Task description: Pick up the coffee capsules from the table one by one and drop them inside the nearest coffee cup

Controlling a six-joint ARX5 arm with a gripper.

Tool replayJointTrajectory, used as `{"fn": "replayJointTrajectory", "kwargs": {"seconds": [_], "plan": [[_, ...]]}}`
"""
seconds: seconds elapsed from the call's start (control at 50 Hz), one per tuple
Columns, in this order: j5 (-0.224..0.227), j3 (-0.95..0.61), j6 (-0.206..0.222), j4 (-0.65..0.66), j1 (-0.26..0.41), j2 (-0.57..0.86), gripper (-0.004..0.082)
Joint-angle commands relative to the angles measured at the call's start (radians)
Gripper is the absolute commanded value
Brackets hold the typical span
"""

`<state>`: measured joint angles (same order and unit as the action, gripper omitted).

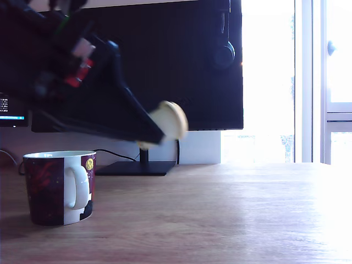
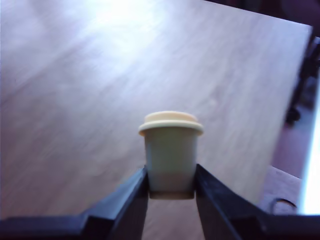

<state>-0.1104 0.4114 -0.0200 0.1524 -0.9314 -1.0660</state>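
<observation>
My gripper [image 1: 157, 135] hangs in the air above the table [image 1: 220, 214], shut on a cream-yellow coffee capsule [image 1: 170, 121]. In the wrist view the capsule [image 2: 171, 152] sits between the two black fingers [image 2: 127, 200], held near its narrow end with the flanged rim pointing away from the arm. The coffee cup [image 1: 59, 187], a dark maroon mug with a white handle and rim, stands on the table at the exterior view's left, below and to the left of the held capsule. The cup does not show in the wrist view.
A large black monitor [image 1: 181, 60] on a stand [image 1: 136, 168] stands behind the cup and the arm. A bright window [image 1: 297, 82] fills the exterior view's right. The far table edge [image 2: 295, 85] shows in the wrist view.
</observation>
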Motion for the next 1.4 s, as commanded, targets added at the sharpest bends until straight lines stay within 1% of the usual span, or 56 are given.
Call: {"fn": "replayJointTrajectory", "kwargs": {"seconds": [0.0, 0.2, 0.28, 0.38, 0.52, 0.66, 0.68, 0.84, 0.86, 0.88, 0.94, 1.38], "plan": [[-0.001, 0.001, -0.012, -0.011, 0.019, 0.034, 0.0159], [0.0, 0.001, -0.019, -0.096, 0.105, 0.112, 0.0159], [0.0, 0.001, -0.034, -0.131, 0.14, 0.14, 0.0159], [0.007, 0.001, -0.042, -0.167, 0.188, 0.17, 0.0159], [0.007, 0.001, -0.043, -0.197, 0.258, 0.208, 0.0159], [0.038, 0.001, -0.037, -0.216, 0.324, 0.231, 0.0159], [0.042, 0.001, -0.028, -0.217, 0.334, 0.231, 0.0159], [0.085, 0.001, -0.003, -0.247, 0.396, 0.229, 0.0159], [0.09, 0.001, -0.003, -0.25, 0.4, 0.229, 0.0159], [0.092, 0.001, 0.013, -0.252, 0.406, 0.229, 0.0159], [0.093, 0.001, 0.02, -0.253, 0.413, 0.229, 0.0159], [0.105, 0.001, 0.02, -0.253, 0.415, 0.228, 0.0159]]}}
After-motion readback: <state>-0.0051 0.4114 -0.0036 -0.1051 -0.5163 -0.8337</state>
